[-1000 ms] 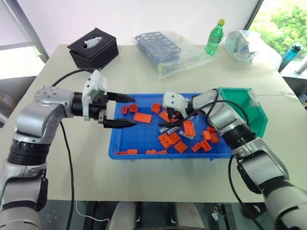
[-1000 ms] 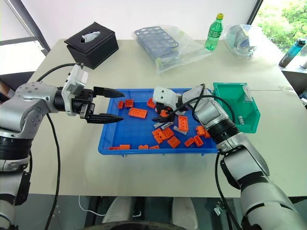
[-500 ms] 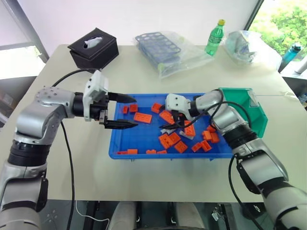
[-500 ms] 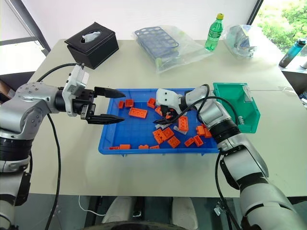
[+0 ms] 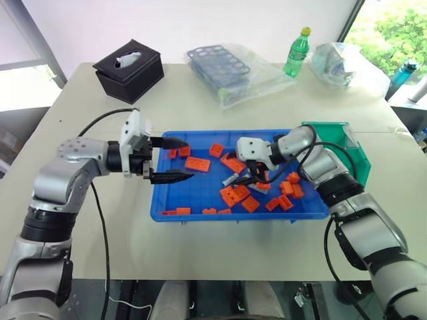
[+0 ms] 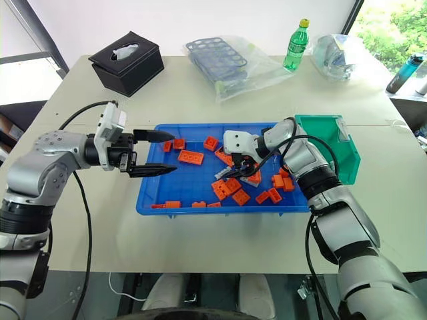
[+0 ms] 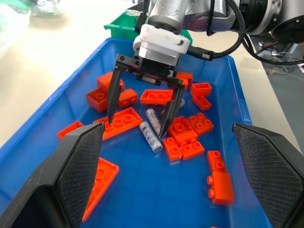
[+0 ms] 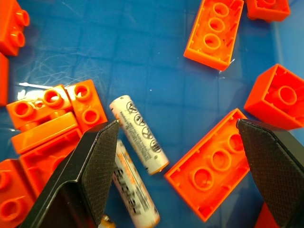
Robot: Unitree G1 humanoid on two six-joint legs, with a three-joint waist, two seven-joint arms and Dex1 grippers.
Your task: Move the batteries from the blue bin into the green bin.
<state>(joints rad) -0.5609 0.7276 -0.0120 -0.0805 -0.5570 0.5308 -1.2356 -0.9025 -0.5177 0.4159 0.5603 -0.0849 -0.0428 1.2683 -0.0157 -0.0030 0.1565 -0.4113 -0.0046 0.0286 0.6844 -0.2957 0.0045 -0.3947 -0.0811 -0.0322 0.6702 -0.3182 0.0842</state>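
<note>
batteries (image 8: 138,134) lie on the floor of the blue bin (image 5: 187,200), two silvery cylinders side by side among orange bricks (image 5: 230,195), near the bin's middle. compared with a second ago, the right gripper (image 7: 137,121) has drifted a little toward the green bin (image 5: 357,160) side of the tray and now hangs directly over the pair, jaws spread wide and grasping nothing; a judgement from this: the pick is lined up but not yet made, and no battery can be seen in the green bin from here (its inside is mostly hidden). in the right wrist view both batteries run along one shared diagonal, long axes nearly parallel, one partly under a fingertip (image 8: 95,175). the left gripper (image 5: 175,160) hovers over the tray's left end, fingers parted and empty, well apart from the batteries.
</note>
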